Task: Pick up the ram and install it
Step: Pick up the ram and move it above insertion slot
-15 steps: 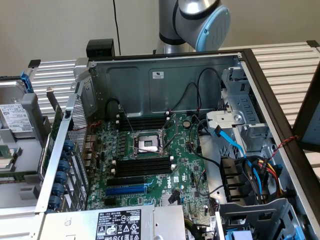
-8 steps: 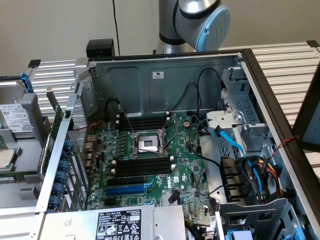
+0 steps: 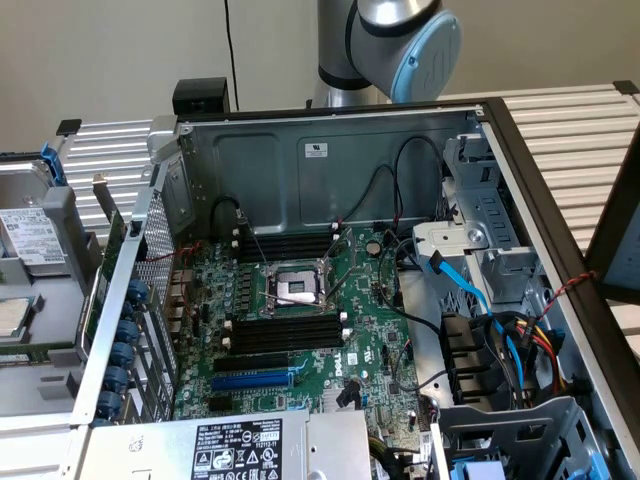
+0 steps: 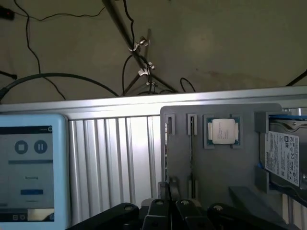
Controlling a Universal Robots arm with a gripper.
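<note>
My gripper (image 4: 171, 207) hangs above a grey holder tray (image 4: 225, 177), its black fingers (image 4: 158, 210) shut with nothing seen between them. Just past the fingertips, two narrow slots (image 4: 192, 143) in the tray hold thin dark strips seen edge-on; I cannot tell whether either is the ram. The open computer case (image 3: 330, 150) lies on the table with the green motherboard (image 3: 365, 330) facing up. Its long black memory slots (image 3: 285, 330) run on both sides of the processor socket (image 3: 295, 285) and look bare. The arm's grey and blue joint (image 3: 400, 40) stands behind the case.
A processor chip (image 4: 221, 131) and a hard drive (image 4: 283, 158) sit in the grey tray. A tablet screen (image 4: 31, 167) lies on the ribbed metal table (image 4: 115, 158). Cables (image 4: 139, 57) trail on the floor. Blue and black cables (image 3: 480, 300) and drive cages (image 3: 500, 260) crowd the case at the exterior view's right.
</note>
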